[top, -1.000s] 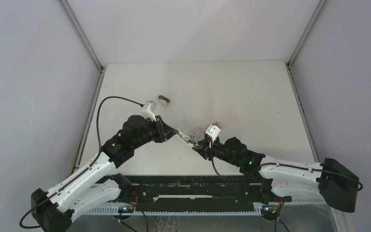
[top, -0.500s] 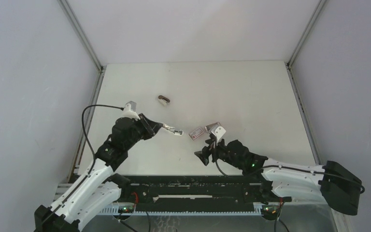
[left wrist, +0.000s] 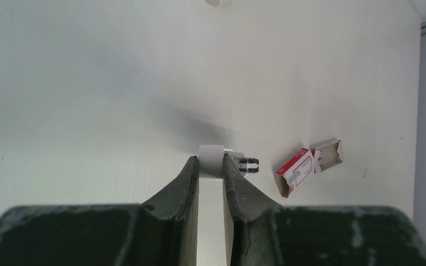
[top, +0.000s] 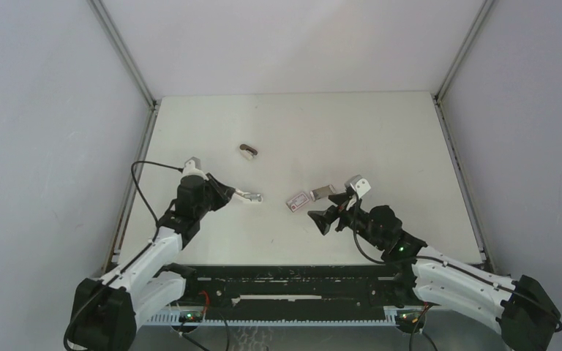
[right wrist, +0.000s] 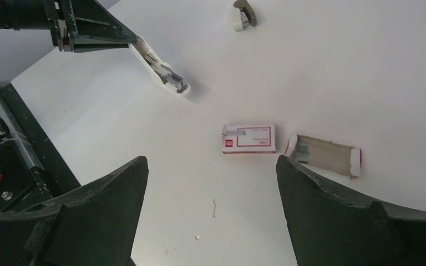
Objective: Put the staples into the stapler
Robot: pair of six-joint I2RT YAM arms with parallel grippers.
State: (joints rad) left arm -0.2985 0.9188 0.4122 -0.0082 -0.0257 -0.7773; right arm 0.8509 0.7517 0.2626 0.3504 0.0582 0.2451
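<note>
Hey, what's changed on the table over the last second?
The left gripper, shut on the stapler, carried it back left, away from the middle. The right gripper opened wide and withdrew rightward. The staples box, its loose tray and the small brown item stayed put.

The surface [top: 380,131] is flat, white and plain. A small red box [top: 298,200] with a white label lies flat on it, near the front middle. Just beside the red box, on its right and a little farther back, lies an open grey-brown tray [top: 323,191] with white ends. Well apart from the red box, farther back and to its left, sits a small brown and white thing [top: 248,151]. In front of the red box lie a thin bent bit of wire [right wrist: 214,208] and a tiny white crumb [right wrist: 198,237].
</note>
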